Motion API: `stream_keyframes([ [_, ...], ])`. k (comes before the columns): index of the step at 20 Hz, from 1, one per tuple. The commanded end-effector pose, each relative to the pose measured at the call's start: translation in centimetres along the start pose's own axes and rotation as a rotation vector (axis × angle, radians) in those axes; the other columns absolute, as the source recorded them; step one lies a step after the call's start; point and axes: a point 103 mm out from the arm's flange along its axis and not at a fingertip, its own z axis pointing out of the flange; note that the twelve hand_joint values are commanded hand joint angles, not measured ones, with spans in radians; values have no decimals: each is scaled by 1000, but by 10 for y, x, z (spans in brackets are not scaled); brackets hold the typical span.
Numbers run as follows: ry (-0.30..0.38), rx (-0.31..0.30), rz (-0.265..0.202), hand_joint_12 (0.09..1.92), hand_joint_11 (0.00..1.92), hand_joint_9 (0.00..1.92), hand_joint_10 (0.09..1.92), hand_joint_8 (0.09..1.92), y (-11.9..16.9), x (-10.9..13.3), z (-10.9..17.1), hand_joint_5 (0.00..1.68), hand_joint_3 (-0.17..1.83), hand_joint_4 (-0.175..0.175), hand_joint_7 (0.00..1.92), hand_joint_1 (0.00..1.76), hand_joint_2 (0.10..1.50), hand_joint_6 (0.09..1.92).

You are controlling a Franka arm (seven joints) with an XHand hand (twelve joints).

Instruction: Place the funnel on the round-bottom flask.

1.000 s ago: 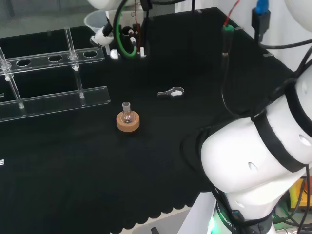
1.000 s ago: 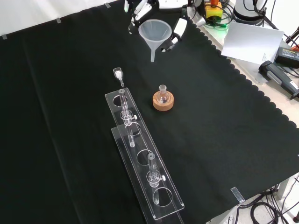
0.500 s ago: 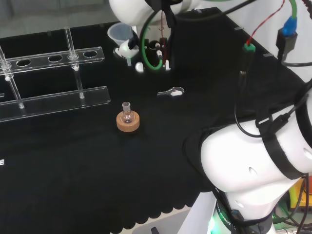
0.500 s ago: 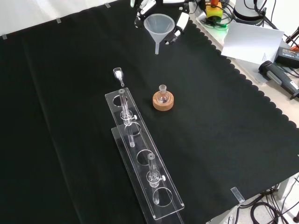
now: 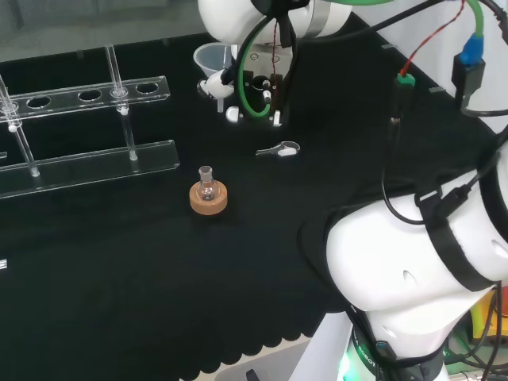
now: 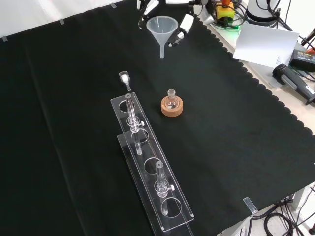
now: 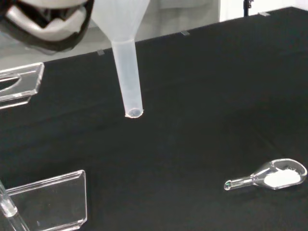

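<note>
The rack lies along the middle of the cloth. The hand hangs high near the far edge in the front view, fingers curled round the funnel, its stem pointing down. The flask sits on its cork ring mid-cloth, well apart. The flask's mouth looks tiny, so keep the stem straight, line it up over the neck, then go down slowly.

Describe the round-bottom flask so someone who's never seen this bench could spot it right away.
In the front view, find the long clear acrylic rack running down the black cloth. Just to the right of its upper end sits a round cork ring, and the small clear round-bottom flask stands upright in it, neck up. It is the only glassware resting on a tan ring; the others sit in the rack or lie on the cloth.
</note>
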Motion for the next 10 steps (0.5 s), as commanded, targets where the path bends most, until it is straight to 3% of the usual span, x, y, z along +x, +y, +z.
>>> stream_keyframes([
  [1, -3, 43, -13, 1333, 0, 896, 337, 583, 17, -16, 21, 908, 686, 73, 1121, 860, 595, 494],
  [10, -29, 61, -52, 1339, 0, 899, 335, 579, 5, -2, 44, 921, 690, 77, 1131, 858, 595, 502],
])
